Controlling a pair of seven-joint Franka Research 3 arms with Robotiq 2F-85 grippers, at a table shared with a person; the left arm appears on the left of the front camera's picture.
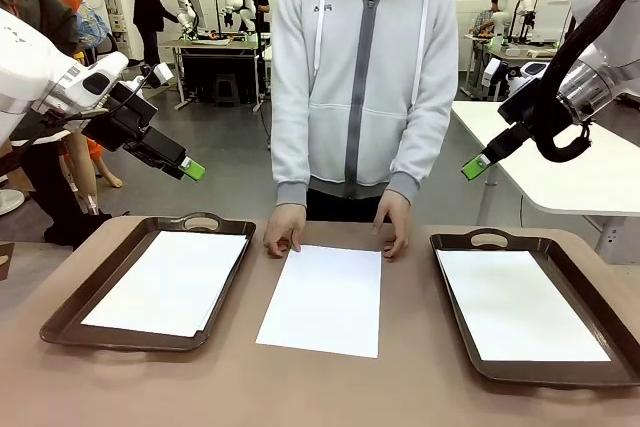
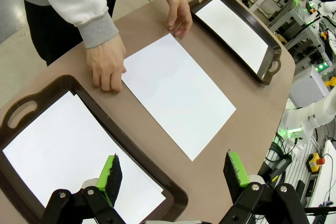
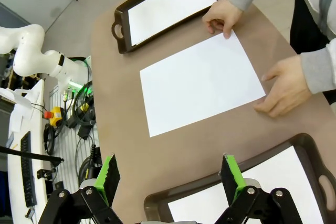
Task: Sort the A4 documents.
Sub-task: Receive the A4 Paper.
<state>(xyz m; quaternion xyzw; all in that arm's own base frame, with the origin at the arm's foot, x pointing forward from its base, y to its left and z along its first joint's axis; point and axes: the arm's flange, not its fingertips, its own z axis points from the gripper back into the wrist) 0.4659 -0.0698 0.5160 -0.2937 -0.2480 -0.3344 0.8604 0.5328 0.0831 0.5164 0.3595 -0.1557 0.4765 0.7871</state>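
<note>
The sheet (image 1: 322, 299) lies bare on the table between two trays (image 1: 62, 319), each holding paper, the person's hands (image 1: 285, 229) at its far corners; I hold both grippers (image 1: 195, 169) (image 1: 474, 166) spread and empty above, keeping them still.
</note>
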